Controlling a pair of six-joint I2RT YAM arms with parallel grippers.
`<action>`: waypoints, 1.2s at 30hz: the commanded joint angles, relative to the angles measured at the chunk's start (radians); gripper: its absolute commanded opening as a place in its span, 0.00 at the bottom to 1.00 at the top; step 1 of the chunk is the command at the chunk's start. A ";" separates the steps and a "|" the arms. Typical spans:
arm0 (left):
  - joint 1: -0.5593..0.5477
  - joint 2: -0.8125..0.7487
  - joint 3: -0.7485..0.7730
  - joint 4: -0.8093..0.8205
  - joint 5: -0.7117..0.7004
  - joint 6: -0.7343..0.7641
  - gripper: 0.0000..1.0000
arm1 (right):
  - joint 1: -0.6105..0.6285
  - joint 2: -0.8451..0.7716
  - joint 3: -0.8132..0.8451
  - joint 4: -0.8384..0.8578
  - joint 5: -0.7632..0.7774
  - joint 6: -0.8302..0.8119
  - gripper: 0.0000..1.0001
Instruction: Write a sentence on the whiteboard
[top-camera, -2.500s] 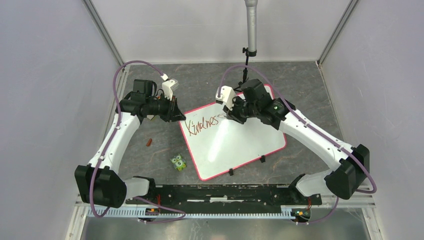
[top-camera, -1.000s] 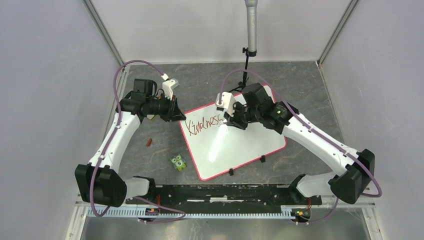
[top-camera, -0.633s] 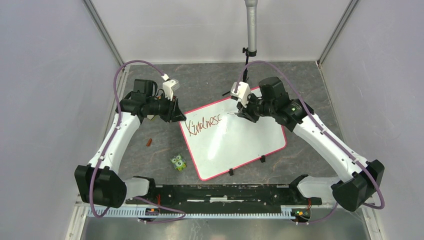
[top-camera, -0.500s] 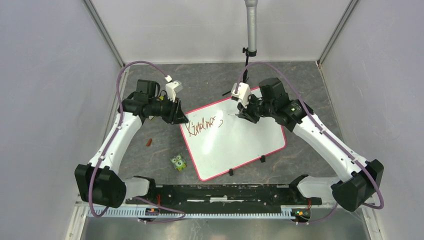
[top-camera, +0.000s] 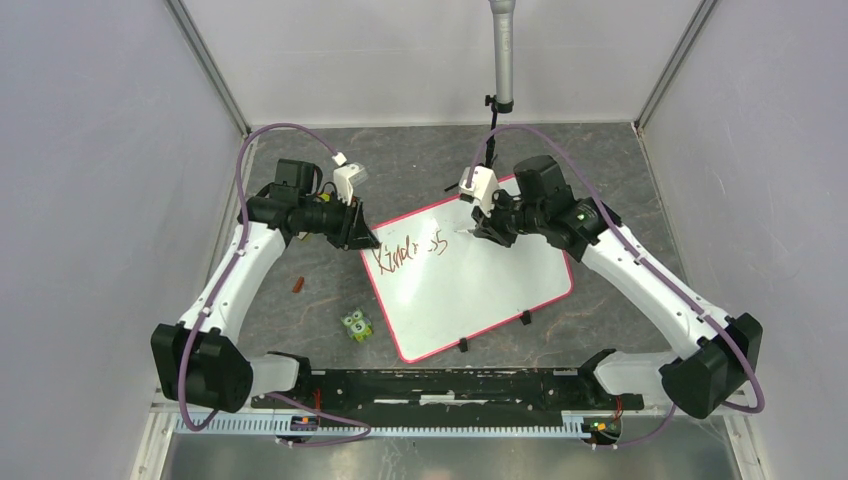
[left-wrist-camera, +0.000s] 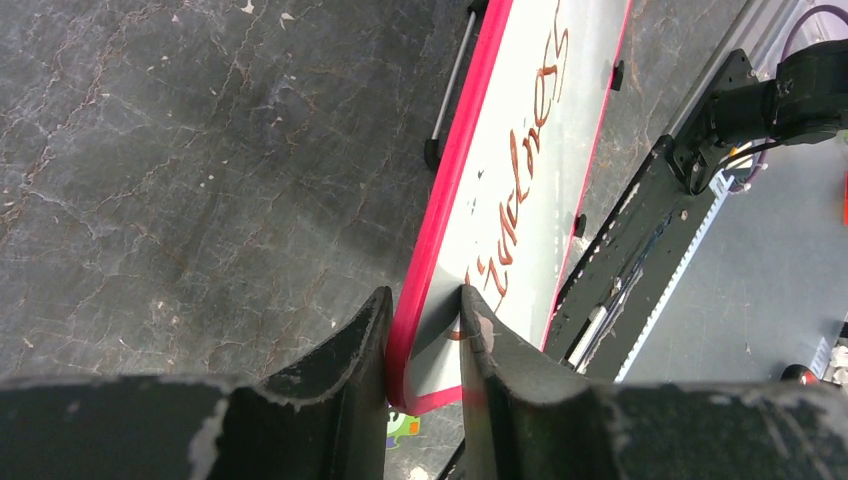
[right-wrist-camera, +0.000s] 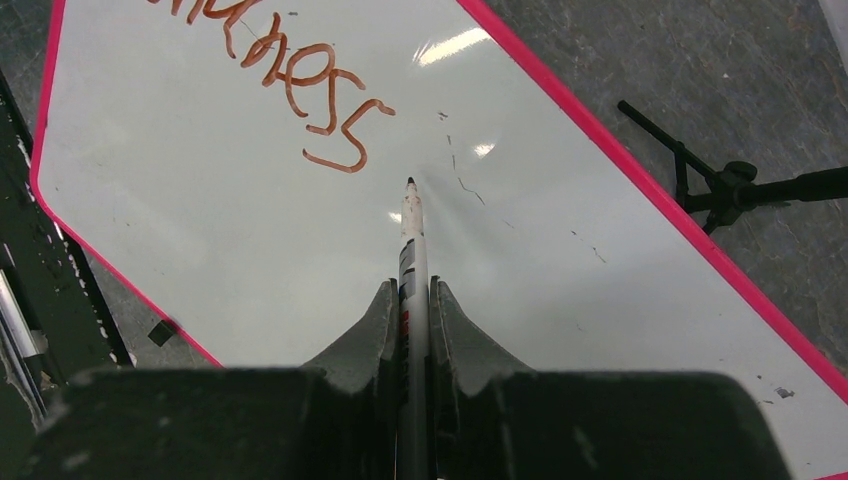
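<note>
The whiteboard lies tilted on the table, pink-framed. The sentence reads "Kindness" in brownish-red script along the board's upper left; glare hides its middle letters from above. It also shows in the right wrist view and the left wrist view. My left gripper is shut on the board's left corner, one finger on each side of the pink frame. My right gripper is shut on a marker. The marker's tip sits just right of the last "s"; whether it touches the board I cannot tell.
A small owl toy sits by the board's near-left edge. A small red-brown piece lies on the table to the left. A black stand rises behind the board. A black rail runs along the near edge.
The script grew from "Kindnes" to "Kindness". My right gripper then moved right and back, off the end of the word. My left gripper shifted slightly right, still on the board's corner.
</note>
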 joint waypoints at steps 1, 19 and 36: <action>-0.010 0.014 0.003 -0.024 0.019 0.056 0.25 | -0.001 0.014 0.008 0.040 0.034 -0.002 0.00; -0.011 0.022 0.006 -0.024 -0.007 0.060 0.03 | 0.002 0.054 0.034 0.054 0.029 0.009 0.00; -0.011 0.028 0.007 -0.026 -0.014 0.058 0.02 | 0.013 0.023 -0.019 -0.024 0.068 -0.083 0.00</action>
